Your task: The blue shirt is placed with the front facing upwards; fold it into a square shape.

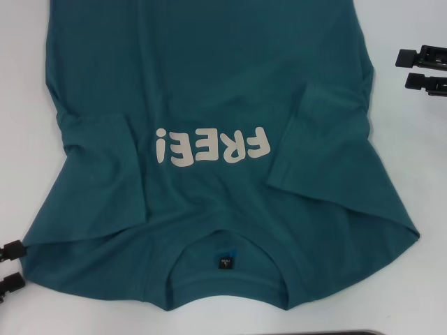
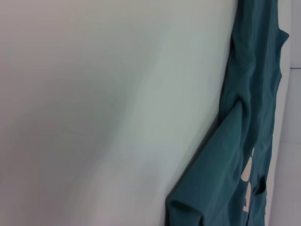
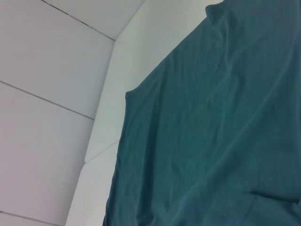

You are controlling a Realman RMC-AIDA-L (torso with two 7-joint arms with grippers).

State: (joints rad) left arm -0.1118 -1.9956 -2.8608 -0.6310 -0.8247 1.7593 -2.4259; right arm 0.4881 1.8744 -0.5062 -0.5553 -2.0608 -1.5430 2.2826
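The blue shirt [image 1: 209, 84] lies spread on the white table with its front up. Its collar and small dark neck label [image 1: 225, 263] are toward me, and the cream "FREE!" lettering [image 1: 213, 145] reads upside down. Both short sleeves are folded inward over the body. My left gripper [image 1: 10, 265] sits at the near left, just off the shirt's shoulder edge, open and holding nothing. My right gripper [image 1: 419, 68] is open at the far right, apart from the shirt's side. The shirt [image 2: 254, 94] shows edge-on in the left wrist view, and its hem area [image 3: 211, 132] fills the right wrist view.
Bare white table [image 1: 412, 153] runs along the shirt's right side. A dark strip [image 1: 349, 333] shows at the near edge. White panelled surfaces [image 3: 47, 70] lie beyond the table's far edge.
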